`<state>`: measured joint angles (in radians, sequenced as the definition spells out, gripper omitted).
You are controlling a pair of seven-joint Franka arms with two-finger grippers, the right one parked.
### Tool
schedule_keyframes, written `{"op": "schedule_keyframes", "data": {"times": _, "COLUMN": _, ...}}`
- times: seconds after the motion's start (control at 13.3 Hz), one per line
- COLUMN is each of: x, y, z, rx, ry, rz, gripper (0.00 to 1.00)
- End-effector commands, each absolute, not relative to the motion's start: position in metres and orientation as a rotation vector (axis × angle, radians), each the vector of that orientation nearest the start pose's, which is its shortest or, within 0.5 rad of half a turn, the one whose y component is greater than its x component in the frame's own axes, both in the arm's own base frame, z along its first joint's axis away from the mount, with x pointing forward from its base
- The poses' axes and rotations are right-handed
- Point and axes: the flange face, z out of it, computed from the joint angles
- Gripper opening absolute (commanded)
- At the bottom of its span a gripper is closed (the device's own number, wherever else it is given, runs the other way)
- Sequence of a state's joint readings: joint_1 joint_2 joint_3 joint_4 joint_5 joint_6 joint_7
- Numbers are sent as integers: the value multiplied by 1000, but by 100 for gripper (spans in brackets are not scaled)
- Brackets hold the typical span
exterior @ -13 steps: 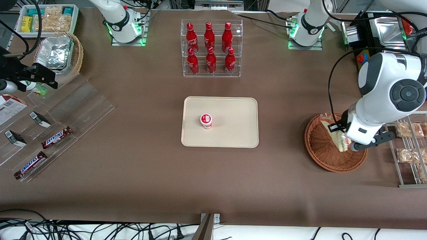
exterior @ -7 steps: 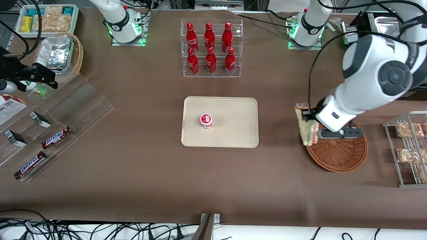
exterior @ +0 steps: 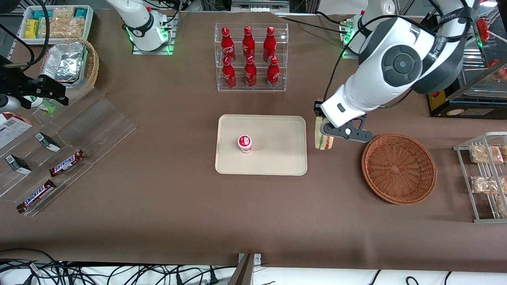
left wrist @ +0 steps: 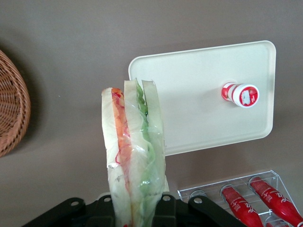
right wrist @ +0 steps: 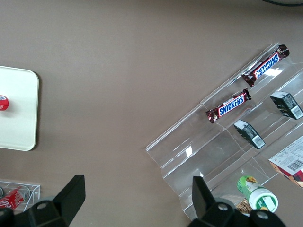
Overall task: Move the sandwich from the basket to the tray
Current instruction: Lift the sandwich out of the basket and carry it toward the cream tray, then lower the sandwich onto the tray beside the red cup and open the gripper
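Clear-wrapped triangle sandwich [left wrist: 133,156] of white bread with red, green and yellow layers hangs in the air, pinched tight in the shut jaws of the left arm's black gripper [exterior: 324,136]. It is between the round reddish-brown wicker basket [exterior: 399,168], now bare, and the flat beige plastic tray [exterior: 277,158], just beside the tray's rim. I think this is the carrying step; next it should go over a bare part of the tray, away from the little red-and-white cup [exterior: 244,143], then down and let go.

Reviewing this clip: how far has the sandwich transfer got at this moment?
Done: the sandwich is out of the basket, which sits empty. In hand: the pincer is shut on the sandwich, held in the air between basket and tray, close to the tray's edge. Left: carry it over the tray, beside the small cup, lower and release.
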<state>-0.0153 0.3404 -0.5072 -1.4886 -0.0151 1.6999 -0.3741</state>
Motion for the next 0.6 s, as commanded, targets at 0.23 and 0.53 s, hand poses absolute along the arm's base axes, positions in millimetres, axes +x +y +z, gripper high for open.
{"op": "schedule_keyframes", "data": {"times": 0.23, "x": 554, "y": -331, "z": 436, "rx": -3249, "ry": 77, "rz": 85, "gripper": 2}}
{"op": "schedule_keyframes", "data": {"times": 0.53, "x": 536, "y": -361, "z": 380, "rx": -3205, "ry": 52, "rz": -18, "gripper": 2}}
